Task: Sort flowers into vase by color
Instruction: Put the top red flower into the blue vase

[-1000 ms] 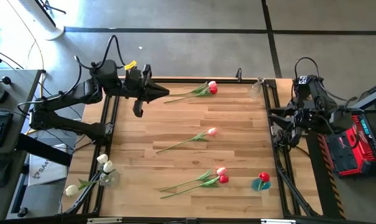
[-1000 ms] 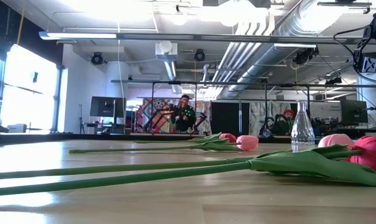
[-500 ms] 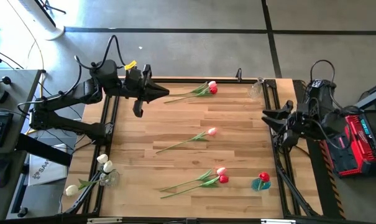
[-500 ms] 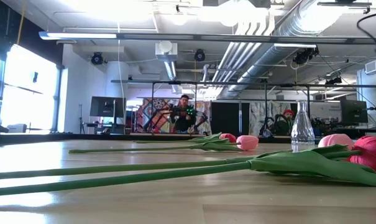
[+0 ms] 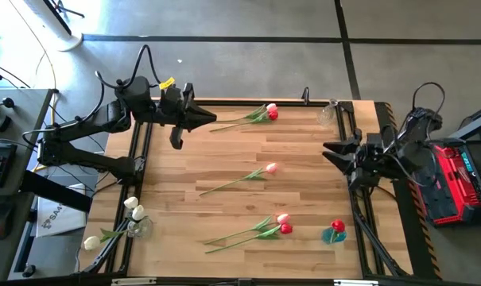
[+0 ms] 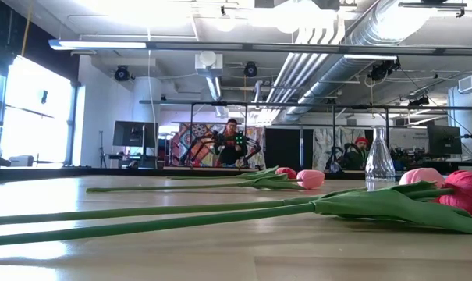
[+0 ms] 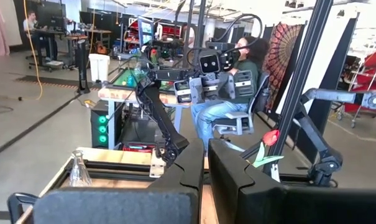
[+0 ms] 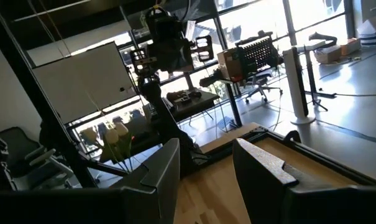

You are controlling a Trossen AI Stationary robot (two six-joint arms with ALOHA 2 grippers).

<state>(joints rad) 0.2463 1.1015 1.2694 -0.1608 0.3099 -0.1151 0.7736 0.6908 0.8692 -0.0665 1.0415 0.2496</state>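
Five tulips lie flat on the wooden table: a red and pink pair (image 5: 268, 113) at the far edge, a pink one (image 5: 269, 168) in the middle, and a pink and red pair (image 5: 283, 224) nearer. A red tulip (image 5: 337, 227) stands in a blue vase at the near right. White tulips (image 5: 133, 209) stand in a clear vase at the near left. An empty clear vase (image 5: 327, 114) stands at the far right. My left gripper (image 5: 212, 121) hovers shut over the far left corner. My right gripper (image 5: 327, 148) is open and empty above the right edge, pointing level across the table.
A black frame rail (image 5: 353, 199) runs along the table's right side, another along its left. Beyond the far edge, a person (image 6: 232, 144) sits in the room. The low view shows long green stems (image 6: 157, 215) lying close in front of the camera.
My right arm has moved a little further left; its gripper points toward the table's left edge and reaches further over the right edge. The gripper stays open. The flowers and vases have not moved.
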